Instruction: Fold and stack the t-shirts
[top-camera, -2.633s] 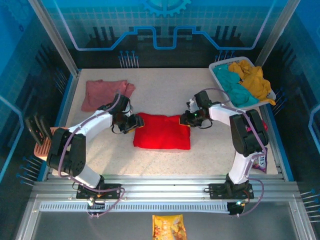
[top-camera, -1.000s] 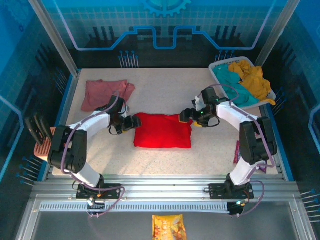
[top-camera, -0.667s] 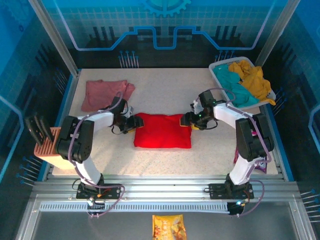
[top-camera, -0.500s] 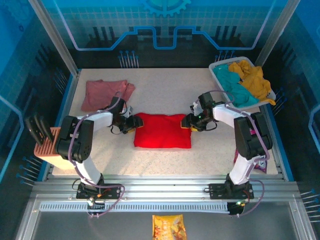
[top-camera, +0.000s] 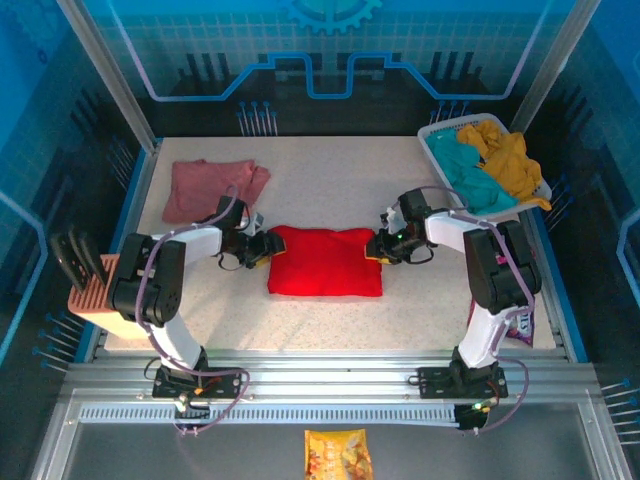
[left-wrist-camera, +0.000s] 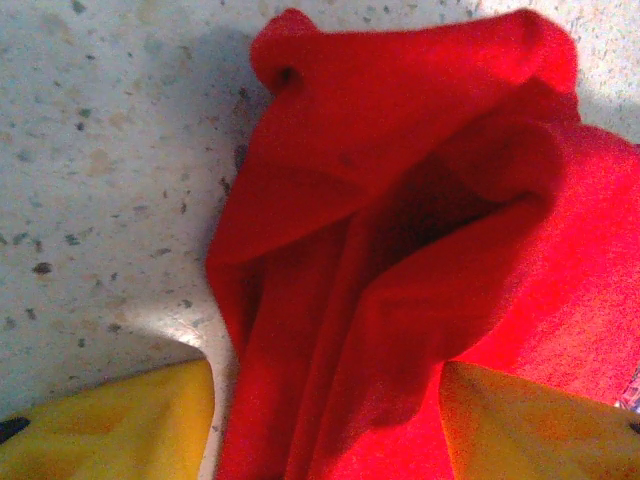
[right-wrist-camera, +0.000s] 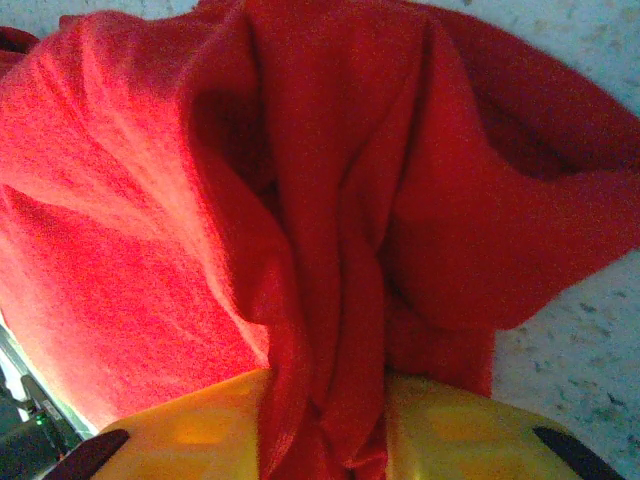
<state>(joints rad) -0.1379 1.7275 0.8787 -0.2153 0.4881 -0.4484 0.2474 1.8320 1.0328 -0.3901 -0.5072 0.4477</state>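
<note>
Top external: red t-shirt (top-camera: 325, 262) mid-table, open margins around

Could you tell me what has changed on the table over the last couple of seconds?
The right gripper has closed onto the bunched right edge of the red t-shirt; the left gripper has opened slightly around the left edge, its fingers straddling the cloth. The left elbow swung aside. The red shirt, pink t-shirt and basket stayed put.

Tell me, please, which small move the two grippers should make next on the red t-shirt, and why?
Probably close the left gripper: red t-shirt cloth lies between its fingers, which stand apart. The right gripper already pinches a bunched fold, so both could then lift together.
</note>
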